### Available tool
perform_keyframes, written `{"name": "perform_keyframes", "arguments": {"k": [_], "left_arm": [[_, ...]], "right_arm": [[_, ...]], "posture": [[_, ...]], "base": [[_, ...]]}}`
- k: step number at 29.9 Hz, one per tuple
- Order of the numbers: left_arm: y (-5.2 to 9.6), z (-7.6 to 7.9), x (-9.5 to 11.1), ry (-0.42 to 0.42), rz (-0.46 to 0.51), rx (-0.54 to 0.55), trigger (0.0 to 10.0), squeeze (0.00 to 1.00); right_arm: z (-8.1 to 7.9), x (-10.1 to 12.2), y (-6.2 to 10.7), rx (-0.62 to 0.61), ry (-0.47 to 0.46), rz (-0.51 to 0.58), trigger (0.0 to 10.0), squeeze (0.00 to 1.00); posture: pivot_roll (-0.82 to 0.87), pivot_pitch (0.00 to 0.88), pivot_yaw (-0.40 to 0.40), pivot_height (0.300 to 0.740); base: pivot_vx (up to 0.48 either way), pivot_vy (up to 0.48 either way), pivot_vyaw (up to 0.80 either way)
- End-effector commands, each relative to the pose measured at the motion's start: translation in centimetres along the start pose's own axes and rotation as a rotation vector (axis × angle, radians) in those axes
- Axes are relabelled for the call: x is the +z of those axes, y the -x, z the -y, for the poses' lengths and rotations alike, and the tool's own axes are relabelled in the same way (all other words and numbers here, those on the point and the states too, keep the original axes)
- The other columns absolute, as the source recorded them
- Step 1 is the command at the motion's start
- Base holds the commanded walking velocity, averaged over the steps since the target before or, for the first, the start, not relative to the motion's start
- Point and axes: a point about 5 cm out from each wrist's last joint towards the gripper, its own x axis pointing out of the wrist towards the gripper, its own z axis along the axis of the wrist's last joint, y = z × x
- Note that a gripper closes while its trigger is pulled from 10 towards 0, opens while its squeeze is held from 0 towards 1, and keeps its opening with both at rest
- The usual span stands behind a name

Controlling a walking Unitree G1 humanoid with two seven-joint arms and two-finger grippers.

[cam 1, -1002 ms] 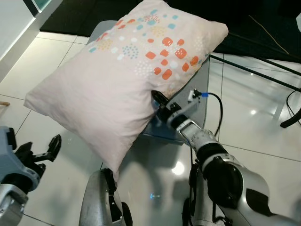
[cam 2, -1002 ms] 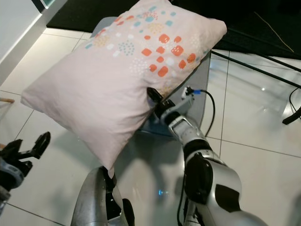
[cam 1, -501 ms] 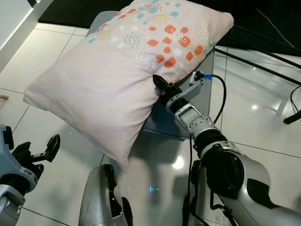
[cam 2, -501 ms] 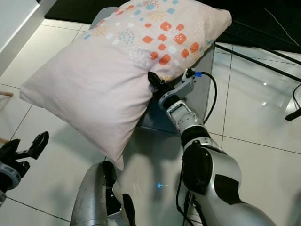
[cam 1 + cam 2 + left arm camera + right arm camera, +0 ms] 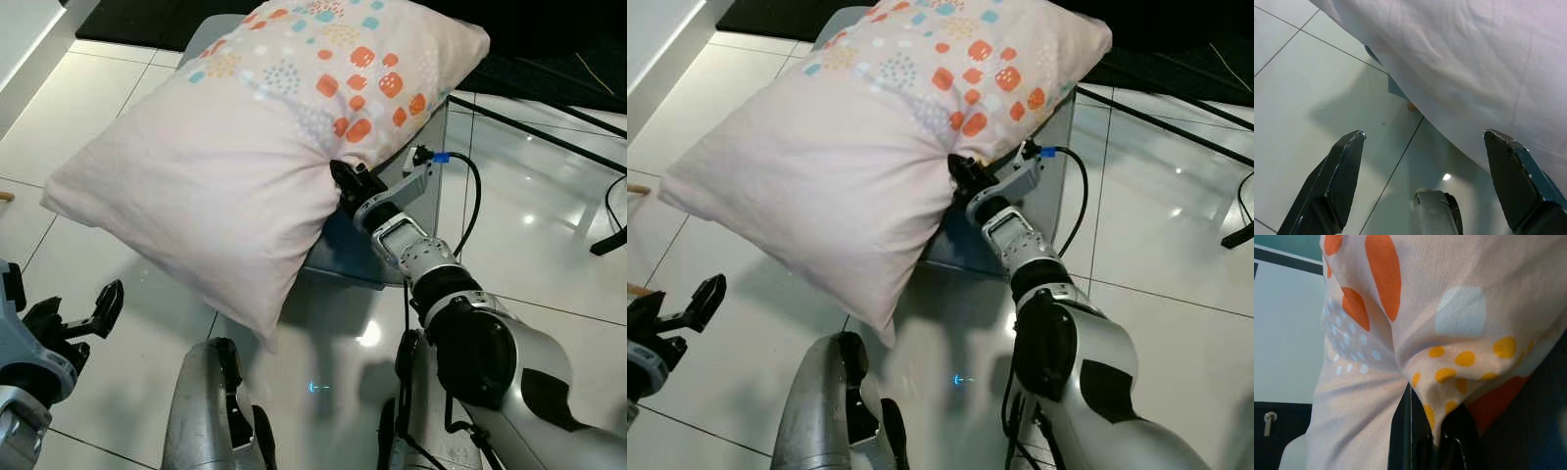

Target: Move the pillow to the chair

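Pillow (image 5: pixel 225 147) lies lengthwise away over the chair (image 5: pixel 411 196), right gripper (image 5: pixel 343 179) pinching its edge.

Pale patterned pillow (image 5: pixel 245 137) over chair (image 5: pixel 416 186)

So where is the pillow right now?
In the left eye view the pillow lies across the grey chair, its right edge pinched by the right gripper.

Grey-blue chair seat (image 5: pixel 345 257) on glossy white tile floor (image 5: pixel 118 117), patterned pillow (image 5: pixel 245 147) atop.
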Motion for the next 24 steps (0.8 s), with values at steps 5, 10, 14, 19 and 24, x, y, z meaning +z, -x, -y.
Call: {"name": "perform_keyframes", "arguments": {"k": [5, 10, 14, 19, 24], "left_arm": [[-0.4, 0.0, -0.9, 0.027, -0.016, 0.024, 10.0, 0.00], [-1.5, 0.5, -1.0, 0.055, 0.019, 0.010, 10.0, 0.00], [-3.3, 1.2, -1.2, 0.095, 0.061, -0.008, 10.0, 0.00], [-5.1, 2.5, -1.3, 0.131, 0.094, -0.049, 10.0, 0.00], [-7.4, 4.2, -1.1, 0.180, 0.147, -0.099, 10.0, 0.00]], "right_arm": [[-0.5, 1.3, -0.1, 0.025, 0.038, 0.019, 0.0, 0.00], [-0.6, 2.3, 0.1, 0.055, 0.085, 0.024, 0.0, 0.00], [-0.4, 3.5, 0.5, 0.074, 0.101, 0.039, 0.0, 0.00], [-0.4, 4.2, 0.8, 0.091, 0.143, 0.035, 0.0, 0.00], [0.3, 4.4, 1.5, 0.090, 0.199, -0.014, 0.0, 0.00]], "posture": [[0.04, 0.483, 0.030, 0.391], [-0.01, 0.424, 0.011, 0.391], [-0.06, 0.357, 0.003, 0.391], [-0.10, 0.272, -0.007, 0.391], [-0.14, 0.182, -0.019, 0.391]], "base": [[0.000, 0.000, 0.00], [0.000, 0.000, 0.00], [0.000, 0.000, 0.00], [0.000, 0.000, 0.00], [0.000, 0.000, 0.00]]}}
